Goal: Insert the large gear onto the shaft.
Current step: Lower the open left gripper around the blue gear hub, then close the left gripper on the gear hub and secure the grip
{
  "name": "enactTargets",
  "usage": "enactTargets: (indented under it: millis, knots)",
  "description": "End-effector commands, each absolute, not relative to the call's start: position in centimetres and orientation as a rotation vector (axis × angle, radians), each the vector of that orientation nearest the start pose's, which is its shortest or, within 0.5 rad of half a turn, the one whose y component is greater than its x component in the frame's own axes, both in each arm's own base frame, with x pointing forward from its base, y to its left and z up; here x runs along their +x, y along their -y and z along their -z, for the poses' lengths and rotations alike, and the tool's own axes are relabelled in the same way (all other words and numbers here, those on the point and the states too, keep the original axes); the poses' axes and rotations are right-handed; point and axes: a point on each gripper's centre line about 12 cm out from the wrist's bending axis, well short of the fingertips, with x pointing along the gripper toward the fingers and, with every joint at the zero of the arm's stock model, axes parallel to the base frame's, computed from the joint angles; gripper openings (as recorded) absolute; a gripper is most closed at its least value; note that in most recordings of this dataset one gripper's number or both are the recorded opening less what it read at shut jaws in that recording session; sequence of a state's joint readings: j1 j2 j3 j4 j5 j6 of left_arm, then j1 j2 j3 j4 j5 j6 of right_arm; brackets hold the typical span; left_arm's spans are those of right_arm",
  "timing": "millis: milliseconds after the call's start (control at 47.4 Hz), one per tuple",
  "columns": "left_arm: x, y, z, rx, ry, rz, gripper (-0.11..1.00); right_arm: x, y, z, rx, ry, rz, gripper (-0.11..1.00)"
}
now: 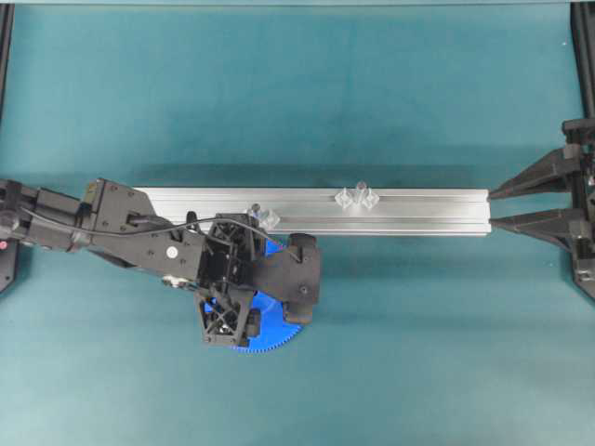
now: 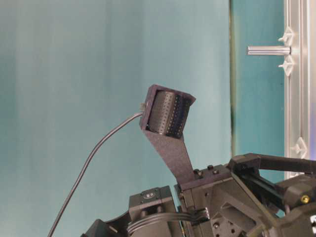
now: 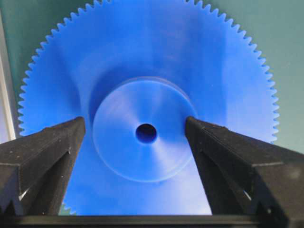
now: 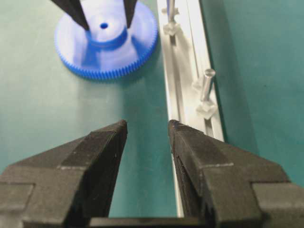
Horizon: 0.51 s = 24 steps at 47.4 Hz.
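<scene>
The left gripper (image 3: 137, 142) straddles the large gear's (image 3: 147, 71) raised hub, jaws wide and not yet clamped. The toothed blue plastic disc lies flat on the teal counter (image 1: 418, 353) beside the ribbed aluminium rail (image 1: 418, 212). The steel shaft (image 4: 206, 84) stands bare. The right gripper (image 4: 147, 137) waits open, empty.

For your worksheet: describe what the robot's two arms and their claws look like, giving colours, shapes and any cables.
Both are matt black. The left claw and right claw have wedge-shaped, tapering fingers. A thin black cable runs along the left arm's blocky, lattice-cut body.
</scene>
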<state>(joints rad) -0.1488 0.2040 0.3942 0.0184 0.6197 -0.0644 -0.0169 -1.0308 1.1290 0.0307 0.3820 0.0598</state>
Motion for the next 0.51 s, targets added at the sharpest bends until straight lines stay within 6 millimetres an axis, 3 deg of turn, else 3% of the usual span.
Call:
enactTargets:
  millis: [0,485]
  knots:
    - [40.46,6.71,-13.30,0.061,-1.209,0.106,0.94,17.75,0.20,-25.13,0.101,-0.469,0.030,0.50]
    - [40.71,6.75,-14.08,0.062,-1.220,0.105,0.93,17.54,0.19,-25.15,0.101,-0.470,0.030,0.50]
